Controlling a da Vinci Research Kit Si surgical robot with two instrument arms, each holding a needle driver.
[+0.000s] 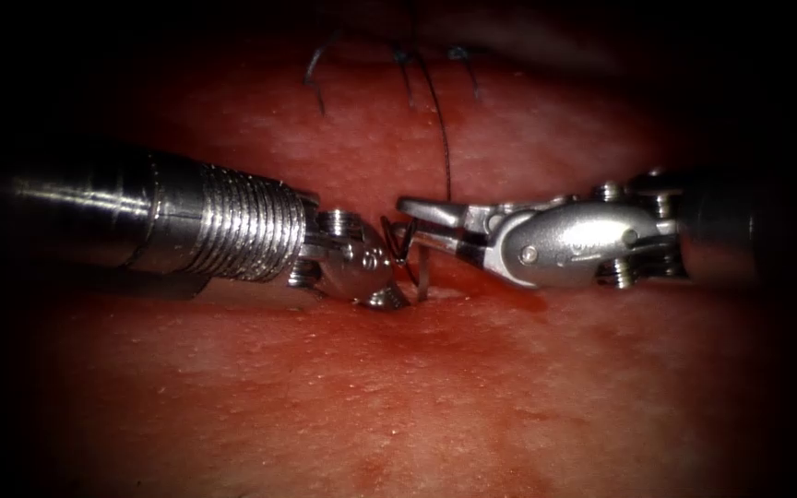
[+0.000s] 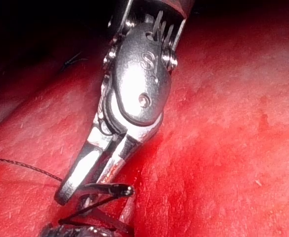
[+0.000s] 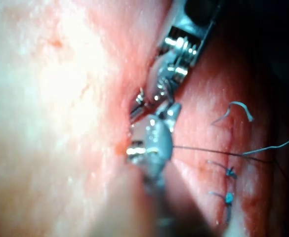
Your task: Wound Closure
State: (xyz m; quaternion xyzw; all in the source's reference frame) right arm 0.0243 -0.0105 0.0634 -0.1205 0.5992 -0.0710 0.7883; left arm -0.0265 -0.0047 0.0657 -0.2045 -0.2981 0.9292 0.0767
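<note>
Needle [image 1: 422, 275] upright in tissue [image 1: 417, 387] at cut; dark thread [image 1: 442, 138] runs up to stitches.

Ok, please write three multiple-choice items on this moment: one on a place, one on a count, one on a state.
1. The long dark thread runs down over the red tissue to:
A the picture's left edge
B the right arm's smooth steel tool
C the picture's lower edge

2. Tools that meet at the cut:
A one
B two
C three

3. The right tool's jaws stand:
A apart
B shut on a fold of tissue
C buried in the tissue

Key:
1 B: the thread ends at that tool's upper jaw.
2 B: the left arm's ribbed steel tool faces it.
3 A: a gap shows between them.
</note>
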